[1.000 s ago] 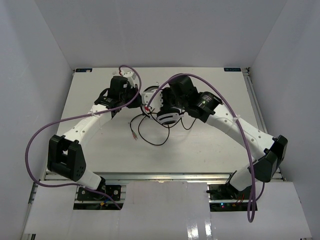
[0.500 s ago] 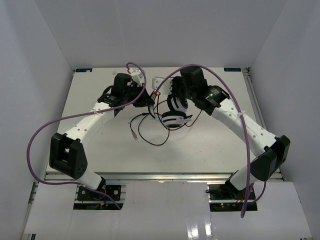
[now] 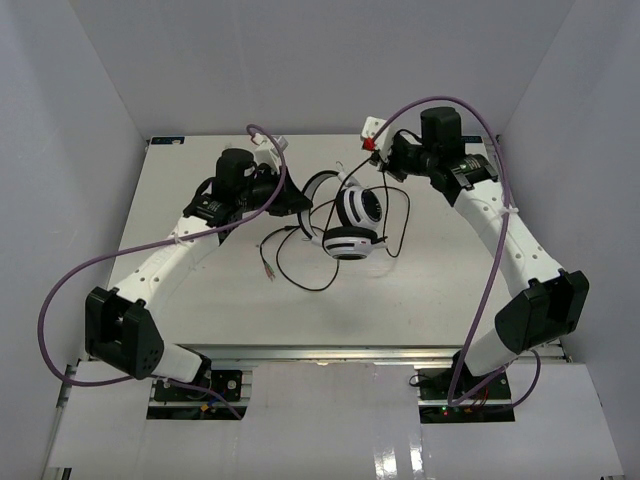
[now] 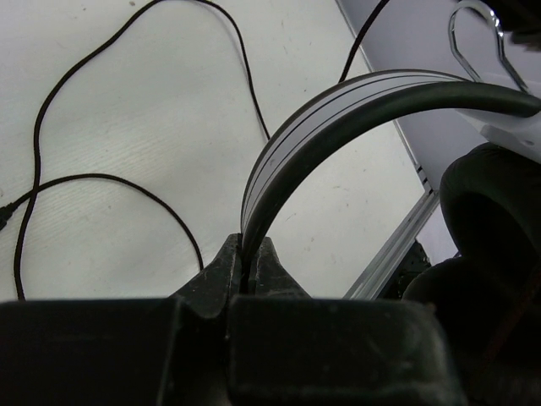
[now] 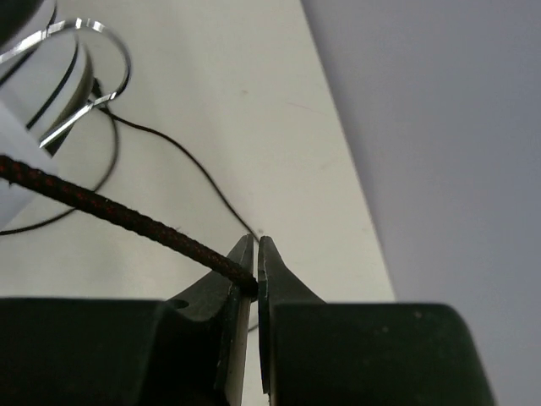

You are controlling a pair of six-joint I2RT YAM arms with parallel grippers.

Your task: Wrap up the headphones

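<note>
The white headphones (image 3: 352, 222) with black pads are held tilted in the air over mid table. Their headband (image 4: 338, 110) arcs up from my left gripper (image 4: 249, 249), which is shut on it; a black ear pad (image 4: 494, 211) shows at right. In the top view the left gripper (image 3: 298, 198) sits just left of the cups. My right gripper (image 5: 256, 245) is shut on the thin black braided cable (image 5: 110, 211), held above the table at the back right (image 3: 383, 160). The rest of the cable (image 3: 300, 272) lies in loops in front of the headphones, with the plug (image 3: 268, 272) at its left end.
The white table (image 3: 180, 300) is walled by grey panels on three sides. A metal rail (image 3: 505, 200) runs along its right edge, close to the right arm. Purple arm cables (image 3: 60, 290) hang at the left and over the right arm.
My right gripper has moved from over the headphones to the back right, drawing the cable along with it. The headphones have shifted slightly right and turned. The left gripper stays shut on the headband.
</note>
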